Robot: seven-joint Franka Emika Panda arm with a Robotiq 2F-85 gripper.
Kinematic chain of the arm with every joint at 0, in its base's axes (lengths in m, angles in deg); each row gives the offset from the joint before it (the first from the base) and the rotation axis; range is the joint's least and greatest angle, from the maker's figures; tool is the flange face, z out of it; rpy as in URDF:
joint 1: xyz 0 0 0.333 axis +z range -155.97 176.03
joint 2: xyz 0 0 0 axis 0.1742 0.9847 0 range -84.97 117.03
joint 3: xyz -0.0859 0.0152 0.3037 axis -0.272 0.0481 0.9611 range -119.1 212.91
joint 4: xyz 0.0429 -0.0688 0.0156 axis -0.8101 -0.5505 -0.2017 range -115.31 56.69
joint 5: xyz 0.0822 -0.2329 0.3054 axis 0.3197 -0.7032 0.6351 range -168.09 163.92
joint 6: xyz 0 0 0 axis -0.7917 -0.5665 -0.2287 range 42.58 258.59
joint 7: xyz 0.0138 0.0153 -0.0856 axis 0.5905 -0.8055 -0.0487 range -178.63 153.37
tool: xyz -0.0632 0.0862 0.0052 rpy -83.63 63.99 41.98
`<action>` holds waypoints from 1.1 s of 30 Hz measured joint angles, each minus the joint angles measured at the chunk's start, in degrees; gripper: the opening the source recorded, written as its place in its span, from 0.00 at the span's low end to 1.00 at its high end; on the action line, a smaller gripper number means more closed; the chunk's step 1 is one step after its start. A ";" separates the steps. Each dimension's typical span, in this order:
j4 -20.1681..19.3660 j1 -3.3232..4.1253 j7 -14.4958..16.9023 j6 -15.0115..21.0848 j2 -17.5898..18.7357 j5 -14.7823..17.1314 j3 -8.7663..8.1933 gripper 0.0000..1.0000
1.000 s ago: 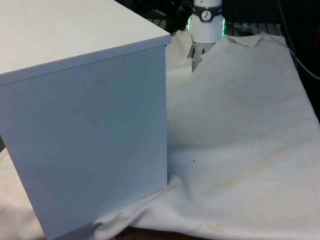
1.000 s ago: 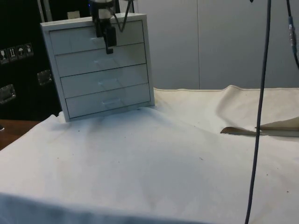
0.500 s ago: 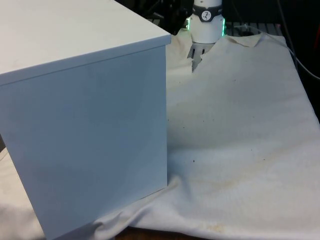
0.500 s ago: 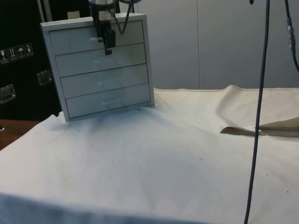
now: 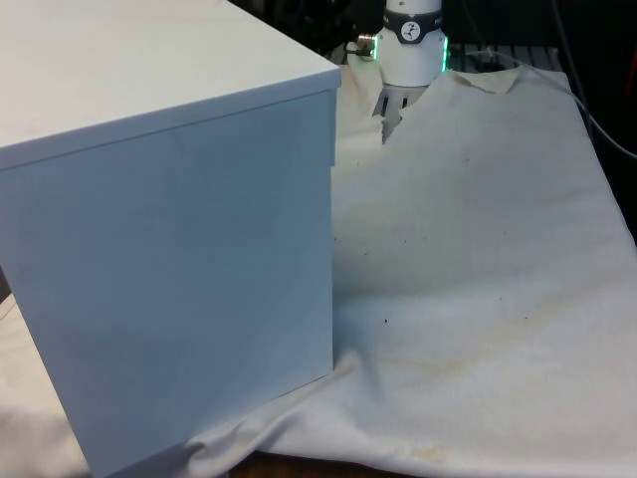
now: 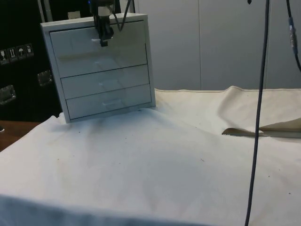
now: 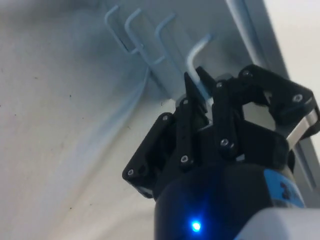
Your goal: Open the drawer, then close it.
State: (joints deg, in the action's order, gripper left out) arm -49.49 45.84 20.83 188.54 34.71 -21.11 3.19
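Drawer [image 6: 99, 47] number one, the top of four in a white chest [image 6: 101, 70], sat at the side view's far left, on the white cloth [image 6: 188, 160] that covered the table; its front appeared to stand slightly proud of the three fronts below it, which I judged to mean the opening pull was under way. The black gripper [image 6: 103, 40] hung at the middle of that front, and in the wrist view the fingers [image 7: 192, 107] were pinched shut around the thin metal handle [image 7: 197, 55]. Moving rightwards in the side view, the cloth lay bare and rumpled, with a fold raised near the far right and a dark cable [image 6: 258, 113] hanging down in front. In the front view the chest [image 5: 169, 249] turned its blank side to the camera. The main risk I saw was the slim handle slipping out of the pinch if the pull drifted off the drawer's line of travel. A light chest on loose cloth could also slide or tip toward the arm instead of letting the drawer run.
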 measured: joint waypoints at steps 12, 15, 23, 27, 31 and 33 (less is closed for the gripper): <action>0.40 -0.11 -0.11 0.06 -0.17 -0.06 -0.34 0.00; 0.40 -0.11 -0.11 0.06 -0.17 -0.06 -0.34 0.00; 0.34 0.11 -1.49 -0.23 -0.29 -0.06 -0.34 0.00; 0.06 0.40 -2.29 -0.63 -0.74 -0.06 -0.34 0.00; -0.69 0.74 -2.75 -0.63 -1.60 -0.17 -0.34 0.00; -0.69 0.74 -2.75 -0.63 -1.60 -0.17 -0.34 0.00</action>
State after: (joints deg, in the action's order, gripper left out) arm -50.18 46.59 18.08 187.91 33.11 -21.28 2.84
